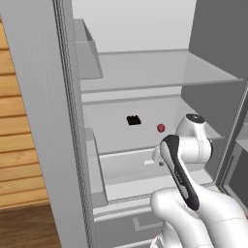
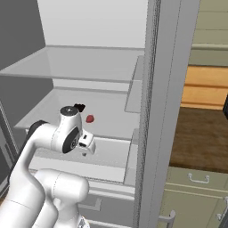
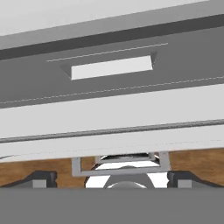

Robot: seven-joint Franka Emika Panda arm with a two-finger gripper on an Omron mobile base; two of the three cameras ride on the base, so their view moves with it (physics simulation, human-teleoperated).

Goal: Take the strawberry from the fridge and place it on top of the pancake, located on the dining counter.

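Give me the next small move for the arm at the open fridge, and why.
Probably raise the hand and tilt it up toward the middle shelf. The strawberry sits there, right of a small black object, untouched. The gripper hangs low in front of the fridge, its camera facing a drawer front, and holds nothing.

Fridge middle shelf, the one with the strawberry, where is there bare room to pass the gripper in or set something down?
On the fridge middle shelf, the small black object and the strawberry sit close together mid-shelf; that is the crowded spot. Bare patches: the left part between the black object and the door side, and the back strip behind both. The upper shelf is bare.
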